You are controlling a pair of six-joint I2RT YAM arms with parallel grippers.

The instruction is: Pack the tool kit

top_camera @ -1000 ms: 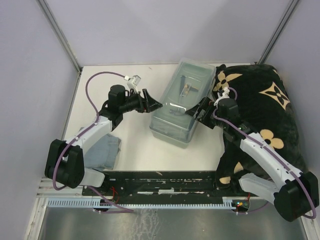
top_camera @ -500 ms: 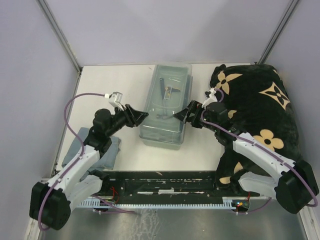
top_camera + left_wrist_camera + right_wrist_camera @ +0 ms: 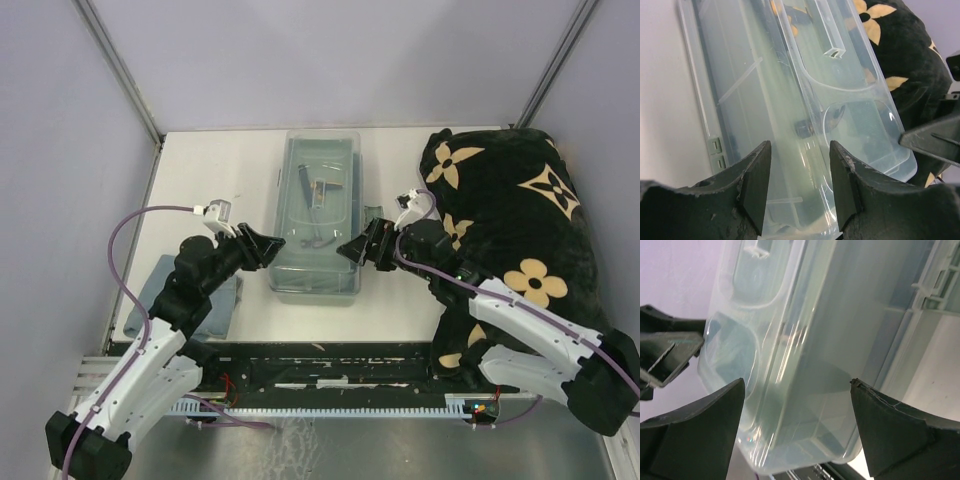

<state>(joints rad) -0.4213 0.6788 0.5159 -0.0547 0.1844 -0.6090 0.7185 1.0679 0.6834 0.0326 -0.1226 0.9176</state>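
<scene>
Left claw [image 3: 271,246] stood part-open, empty, at toolbox's left near corner. Toolbox [image 3: 315,286] sat mid-surface [image 3: 205,180], lid down, tools [image 3: 318,190] inside. Likely stiff, slick, weighty: press both side walls low. Right claw [image 3: 358,250] gaped wide, empty, at right near corner.

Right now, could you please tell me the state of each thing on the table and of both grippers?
Pale grey-green rectangular plastic toolbox: lying flat, translucent lid down, tools inside.
Left gripper: open, at the toolbox's left side.
Right gripper: open wide, at its right side.
Grey-blue fabric cloth: folded, lying flat.
Black blanket with beige flowers: bunched in a heap.
</scene>
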